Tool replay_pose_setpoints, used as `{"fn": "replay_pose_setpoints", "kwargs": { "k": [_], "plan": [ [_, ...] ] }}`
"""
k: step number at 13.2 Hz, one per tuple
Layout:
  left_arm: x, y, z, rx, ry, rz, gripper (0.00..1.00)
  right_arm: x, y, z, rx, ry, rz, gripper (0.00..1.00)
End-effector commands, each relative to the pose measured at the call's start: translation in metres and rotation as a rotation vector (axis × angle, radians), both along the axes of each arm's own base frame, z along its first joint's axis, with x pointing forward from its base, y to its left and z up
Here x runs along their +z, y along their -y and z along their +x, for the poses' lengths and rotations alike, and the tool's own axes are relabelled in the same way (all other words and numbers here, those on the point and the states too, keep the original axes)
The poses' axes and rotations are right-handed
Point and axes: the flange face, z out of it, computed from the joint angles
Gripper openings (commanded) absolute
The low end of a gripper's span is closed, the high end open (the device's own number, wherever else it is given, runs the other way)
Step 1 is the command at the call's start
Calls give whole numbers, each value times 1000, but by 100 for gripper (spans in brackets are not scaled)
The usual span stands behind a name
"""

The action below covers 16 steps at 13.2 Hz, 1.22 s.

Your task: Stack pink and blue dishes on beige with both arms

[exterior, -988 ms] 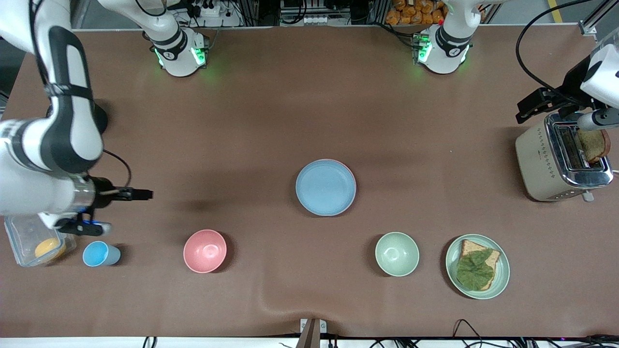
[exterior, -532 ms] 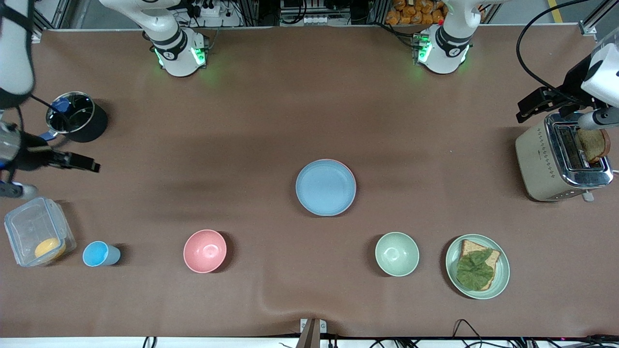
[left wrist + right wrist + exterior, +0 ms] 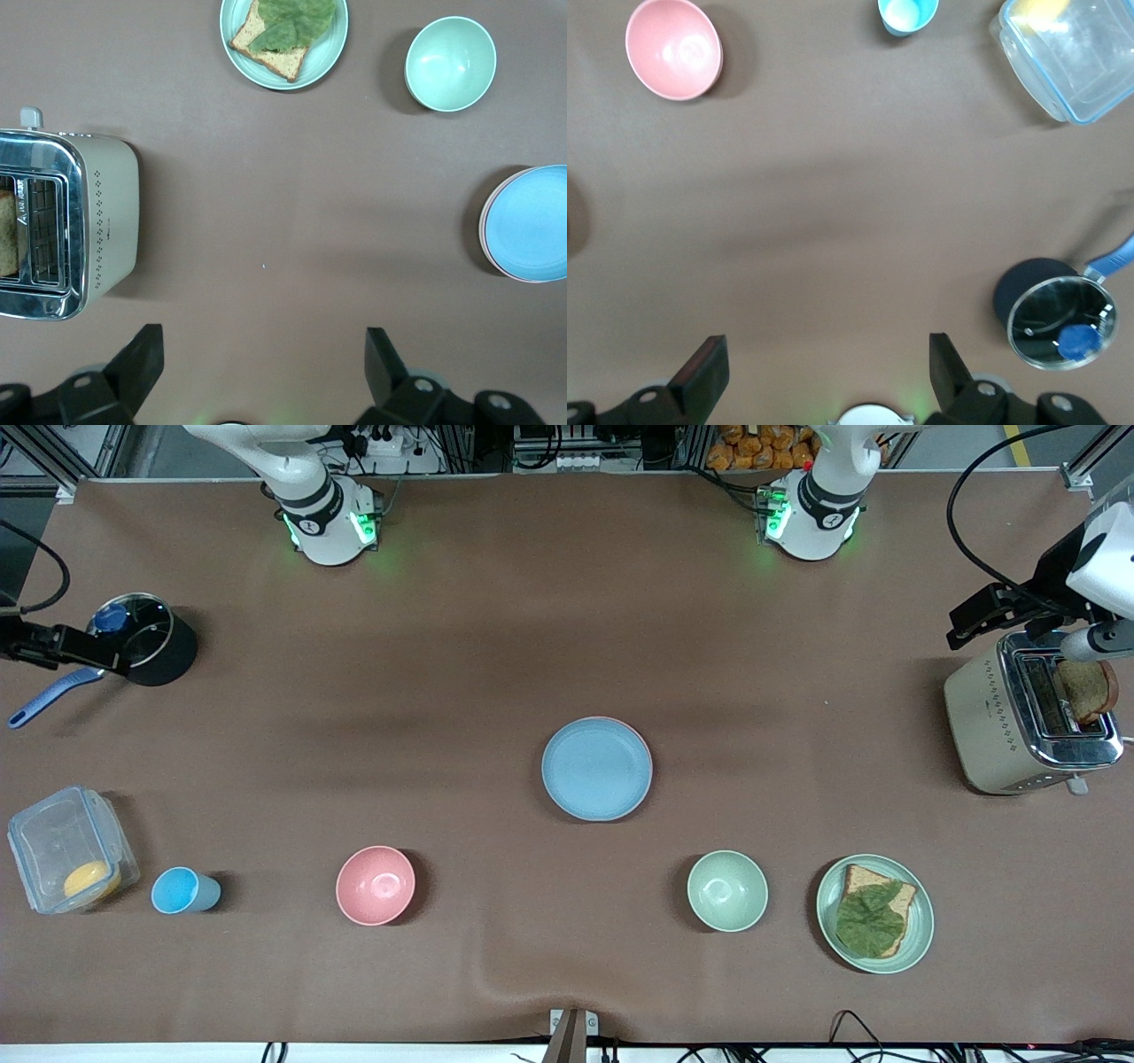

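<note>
Blue, flat round matte plate [image 3: 596, 769] lies at the centre of the front view on the brown table [image 3: 443, 646]. It tops a stack. A thin sliver of the pale pink flat round plate [image 3: 482, 228] shows just under its rim. You cannot tell from these views whether the beige plate sits beneath the two, since the upper plates cover whatever is below. Judged from this layout, the stacking looks done or very nearly so.

The right gripper [image 3: 828, 367] hangs at the middle-height edge of the front view at the right arm's end of the table, beside the black saucepan with a glass lid [image 3: 142, 638]. Its fingers are spread wide and carry nothing. The left gripper [image 3: 263, 363] hangs high at the left arm's end, near the cream and chrome toaster [image 3: 1019, 722]. Its fingers are likewise spread and empty. Both tools probably stand well apart from the stack so that you have an unobstructed view for checking it.

The deep pink bowl [image 3: 376, 885], the small blue cup [image 3: 182, 890] and the pale green plate with bread and a leaf [image 3: 921, 934] lie in the lower band of the frame, well apart from the stack.

A small mark on the toaster's side is too small to read, and you can read no other writing.
</note>
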Motion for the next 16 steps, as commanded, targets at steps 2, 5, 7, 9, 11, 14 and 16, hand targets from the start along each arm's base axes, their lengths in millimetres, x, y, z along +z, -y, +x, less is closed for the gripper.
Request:
{"fn": "replay_pose_setpoints", "kwargs": {
  "k": [2,5,7,9,11,14,16],
  "plan": [
    [7,-2,-4,-21,0,15,100,6,0,-4,5,-9,-27,100],
    [7,-1,-5,-22,-1,13,100,5,-3,0,10,9,-28,100],
    [8,-1,-5,-23,1,13,100,4,-7,1,16,8,-29,100],
    [8,-1,-4,-26,3,12,100,1,-5,3,13,6,-31,100],
    [9,-1,-4,-28,4,10,100,3,-7,5,17,25,-32,100],
    [19,-1,0,-26,25,9,100,5,-4,10,11,63,-34,100],
    [22,3,-3,-33,18,17,100,5,-5,12,13,72,-37,100]
  ]
}}
